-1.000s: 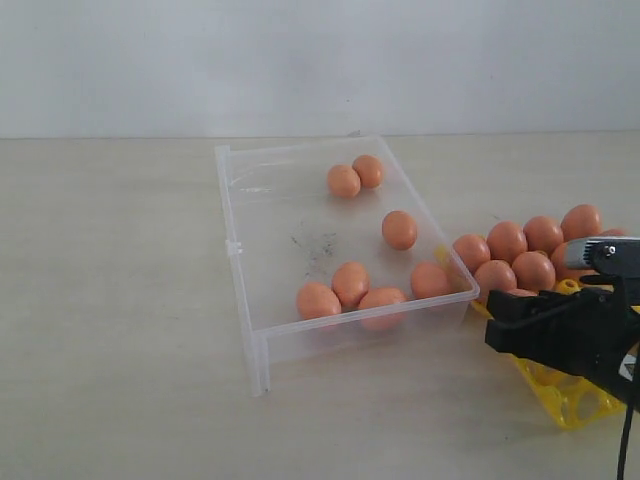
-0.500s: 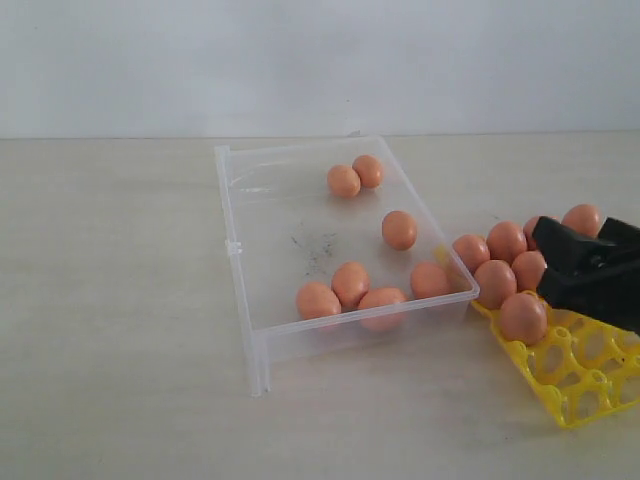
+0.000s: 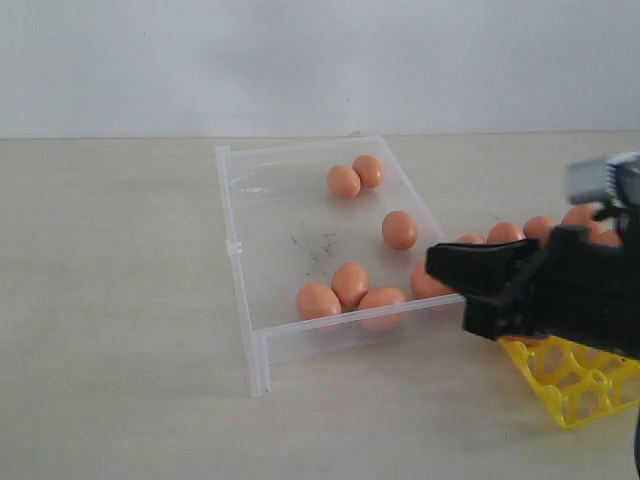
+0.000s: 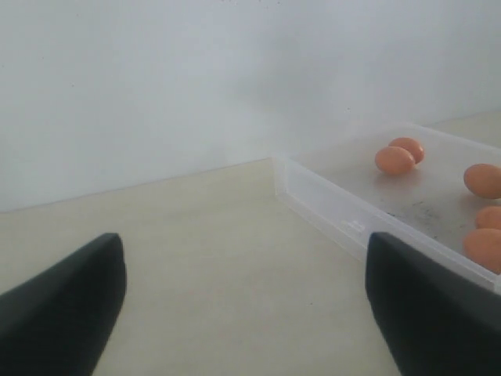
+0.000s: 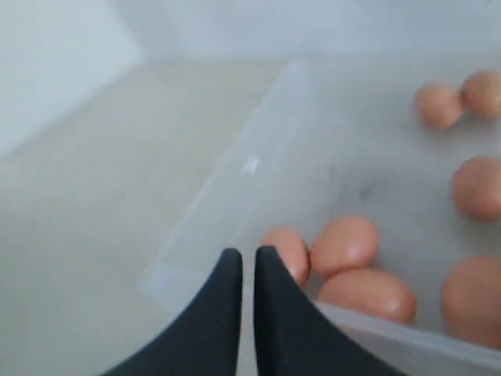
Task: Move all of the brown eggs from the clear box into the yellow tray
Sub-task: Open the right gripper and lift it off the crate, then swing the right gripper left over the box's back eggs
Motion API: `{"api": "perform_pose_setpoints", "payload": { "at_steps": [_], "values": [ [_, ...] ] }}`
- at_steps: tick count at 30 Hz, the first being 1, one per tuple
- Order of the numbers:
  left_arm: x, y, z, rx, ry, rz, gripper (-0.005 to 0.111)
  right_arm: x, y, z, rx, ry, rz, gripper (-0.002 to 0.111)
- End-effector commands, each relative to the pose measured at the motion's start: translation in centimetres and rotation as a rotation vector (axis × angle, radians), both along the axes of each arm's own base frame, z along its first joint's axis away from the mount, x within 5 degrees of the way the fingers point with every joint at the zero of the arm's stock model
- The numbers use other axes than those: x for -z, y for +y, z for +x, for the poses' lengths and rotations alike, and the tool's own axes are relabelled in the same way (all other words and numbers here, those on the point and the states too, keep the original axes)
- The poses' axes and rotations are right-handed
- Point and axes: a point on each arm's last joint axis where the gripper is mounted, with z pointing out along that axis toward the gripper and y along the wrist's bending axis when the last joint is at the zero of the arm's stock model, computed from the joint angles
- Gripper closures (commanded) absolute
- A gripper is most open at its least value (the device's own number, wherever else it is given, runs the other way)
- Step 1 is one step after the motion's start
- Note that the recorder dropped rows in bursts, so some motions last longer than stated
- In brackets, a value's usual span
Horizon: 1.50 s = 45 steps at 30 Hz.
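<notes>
Several brown eggs [image 3: 350, 283] lie in the clear box [image 3: 240, 250]: a pair at the back [image 3: 343, 181], one near the right wall [image 3: 399, 230] and a cluster at the front. More eggs [image 3: 505, 232] sit in the yellow tray [image 3: 575, 385], mostly hidden behind my right arm. My right gripper [image 3: 435, 263] hovers at the box's front right corner. Its fingers are shut with nothing between them [image 5: 248, 254], well above the height of the eggs [image 5: 344, 243]. My left gripper [image 4: 243, 251] stands open over bare table beside the box [image 4: 352, 223], out of the exterior view.
The box's low clear walls [image 5: 235, 180] rise round the eggs. The light table [image 3: 120, 300] spreads to the left of the box, and a pale wall [image 3: 300, 60] stands behind. The tray's front corner [image 3: 565, 415] lies near the table's near right.
My right gripper left an egg in a cup at the tray's left edge, drew back, then swung left to the box's front right corner and shut. The left gripper has stayed open.
</notes>
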Motion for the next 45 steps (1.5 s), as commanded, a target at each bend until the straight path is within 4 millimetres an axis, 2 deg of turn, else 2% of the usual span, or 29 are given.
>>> {"api": "perform_pose_setpoints", "payload": {
  "at_steps": [1,5,10,13,16,17,21,23,28,30,31,32,35,39,41,43,45],
  "values": [
    [0.1,0.0,0.0,0.004,-0.004,-0.015,0.029,-1.3,1.8,3.0,-0.064,0.190,-0.270,0.107],
    [0.1,0.0,0.0,0.004,-0.004,-0.015,0.029,-3.7,4.6,4.2,-0.189,0.006,-0.318,0.107],
    [0.1,0.0,0.0,0.004,-0.004,-0.015,0.029,-6.5,6.4,7.6,-0.069,-0.107,-0.351,0.105],
    [0.1,0.0,0.0,0.004,-0.004,-0.015,0.029,-7.0,7.5,9.8,-0.023,-0.111,-0.342,0.085],
    [0.1,0.0,0.0,0.004,-0.004,-0.015,0.029,-6.0,8.6,12.4,0.011,-0.058,-0.339,0.061],
    [0.1,0.0,0.0,0.004,-0.004,-0.015,0.029,-5.4,9.1,13.3,0.028,-0.017,-0.322,0.059],
    [0.1,0.0,0.0,0.004,-0.004,-0.015,0.029,-2.9,11.0,16.9,0.036,0.040,-0.310,0.066],
    [0.1,0.0,0.0,0.004,-0.004,-0.015,0.029,-1.6,11.8,18.9,0.053,0.034,-0.329,0.065],
    [0.1,0.0,0.0,0.004,-0.004,-0.015,0.029,0.3,12.2,23.0,0.143,-0.117,-0.489,0.065],
    [0.1,0.0,0.0,0.004,-0.004,-0.015,0.029,0.3,12.1,23.1,0.153,-0.130,-0.505,0.066],
    [0.1,0.0,0.0,0.004,-0.004,-0.015,0.029,0.1,12.3,23.2,0.128,-0.162,-0.529,0.072],
    [0.1,0.0,0.0,0.004,-0.004,-0.015,0.029,-0.2,12.6,23.0,0.095,-0.202,-0.558,0.079],
    [0.1,0.0,0.0,0.004,-0.004,-0.015,0.029,-1.3,13.9,22.0,-0.103,-0.413,-0.705,0.108],
    [0.1,0.0,0.0,0.004,-0.004,-0.015,0.029,-3.4,17.6,19.0,-0.298,-0.730,-0.896,0.109],
    [0.1,0.0,0.0,0.004,-0.004,-0.015,0.029,-4.0,19.5,17.6,-0.303,-0.915,-1.132,0.109],
    [0.1,0.0,0.0,0.004,-0.004,-0.015,0.029,-4.5,21.2,16.4,-0.293,-1.086,-1.441,0.109],
    [0.1,0.0,0.0,0.004,-0.004,-0.015,0.029,-5.2,22.0,16.2,-0.245,-1.136,-1.590,0.109]
  ]
}}
